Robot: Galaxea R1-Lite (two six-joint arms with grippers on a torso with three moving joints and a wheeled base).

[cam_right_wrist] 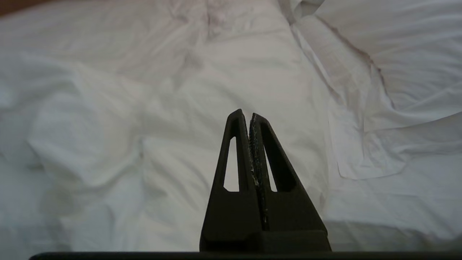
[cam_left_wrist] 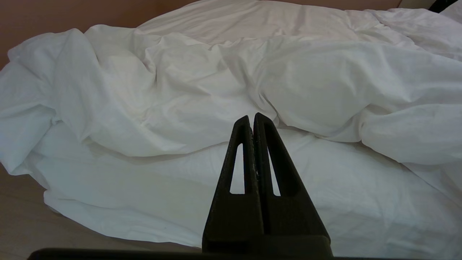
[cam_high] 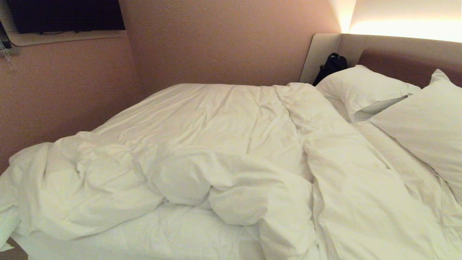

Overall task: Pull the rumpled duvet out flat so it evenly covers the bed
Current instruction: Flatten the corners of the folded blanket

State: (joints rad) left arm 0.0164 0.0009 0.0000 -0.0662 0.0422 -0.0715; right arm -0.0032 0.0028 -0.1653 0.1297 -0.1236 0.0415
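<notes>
duvet (cam_high: 187, 151) bunched mid-bed (cam_high: 137, 238), sheet bare at near edge | soft, bulky, light, we reckon: grab its near hem | left gripper (cam_left_wrist: 252, 119), right gripper (cam_right_wrist: 245, 117) jaws clenched, empty

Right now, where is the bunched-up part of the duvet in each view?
Head view: duvet heaped at lower left, near the bed's edge.
Left wrist view: its heap fills the picture beyond the shut left claw.
Right wrist view: folds at left.
Shared landmark: bare sheet below the heap.
</notes>
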